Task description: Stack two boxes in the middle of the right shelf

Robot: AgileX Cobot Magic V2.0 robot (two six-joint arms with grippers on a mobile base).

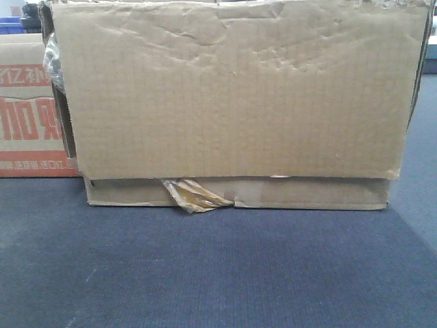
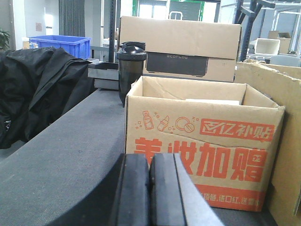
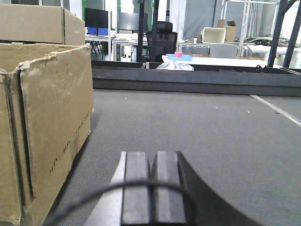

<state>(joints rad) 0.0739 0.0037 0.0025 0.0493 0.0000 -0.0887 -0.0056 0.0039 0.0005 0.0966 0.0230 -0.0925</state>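
A large plain brown cardboard box (image 1: 235, 102) fills the front view, standing on grey carpet. Its side shows at the left of the right wrist view (image 3: 44, 127) and at the right edge of the left wrist view (image 2: 282, 141). A smaller open box with red Chinese print (image 2: 202, 146) stands to its left, also at the left edge of the front view (image 1: 27, 109). My left gripper (image 2: 149, 162) is shut and empty, low in front of the printed box. My right gripper (image 3: 153, 162) is shut and empty, to the right of the plain box. Neither gripper shows in the front view.
A black shaker bottle (image 2: 130, 70) stands behind the printed box, with a closed cardboard box with a black label (image 2: 178, 47) further back. A black jacket (image 2: 42, 89) lies at the left. A blue bin (image 2: 61, 44) is behind it. A dark raised ledge (image 3: 188, 80) bounds the carpet.
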